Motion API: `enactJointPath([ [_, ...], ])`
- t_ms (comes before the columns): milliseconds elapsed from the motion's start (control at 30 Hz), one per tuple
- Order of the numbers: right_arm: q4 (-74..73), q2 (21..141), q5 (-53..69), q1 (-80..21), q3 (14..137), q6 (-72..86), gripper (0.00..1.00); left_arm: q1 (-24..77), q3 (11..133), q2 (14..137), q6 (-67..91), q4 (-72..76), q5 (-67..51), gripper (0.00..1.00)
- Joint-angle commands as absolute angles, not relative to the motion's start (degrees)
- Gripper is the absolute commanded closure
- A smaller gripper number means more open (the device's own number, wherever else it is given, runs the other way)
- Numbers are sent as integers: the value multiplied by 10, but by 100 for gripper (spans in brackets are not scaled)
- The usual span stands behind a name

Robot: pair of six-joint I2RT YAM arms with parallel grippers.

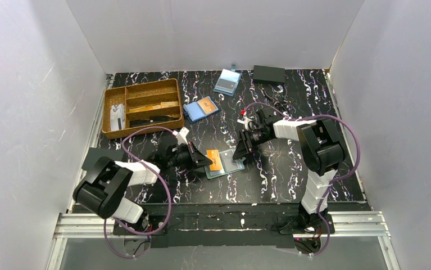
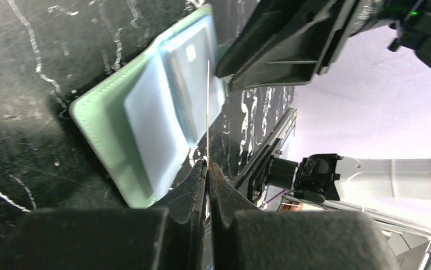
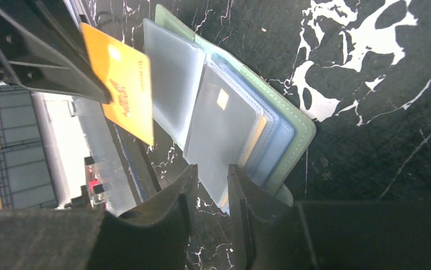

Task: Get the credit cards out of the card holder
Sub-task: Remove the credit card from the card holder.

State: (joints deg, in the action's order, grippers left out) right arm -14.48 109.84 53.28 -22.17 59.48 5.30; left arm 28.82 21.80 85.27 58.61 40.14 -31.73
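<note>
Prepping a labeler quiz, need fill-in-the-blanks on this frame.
1. The card in the left gripper is ___.
2. With its clear sleeves showing, the card holder is ___.
3. The wooden tray sits nearer the ___ arm.
Missing words: orange; open; left.

A lab test cell: white panel walls (image 1: 33,101) enclose a black marbled table (image 1: 280,180).

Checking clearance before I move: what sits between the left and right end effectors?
In the top view, the orange card, pinched by the left end effector, and the open card holder lie between it and the right end effector.
</note>
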Motion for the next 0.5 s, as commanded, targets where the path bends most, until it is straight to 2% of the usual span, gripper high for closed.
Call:
enactJointPath([
  [0, -161, 1064, 542, -217, 599, -20, 64, 285, 212, 791, 558, 372, -326, 100],
  [233, -197, 1040, 601, -217, 612, -76, 61, 286, 214, 717, 564, 362, -320, 100],
  [467, -252, 1003, 649, -217, 624, -150, 53, 287, 223, 665, 583, 361, -307, 100],
])
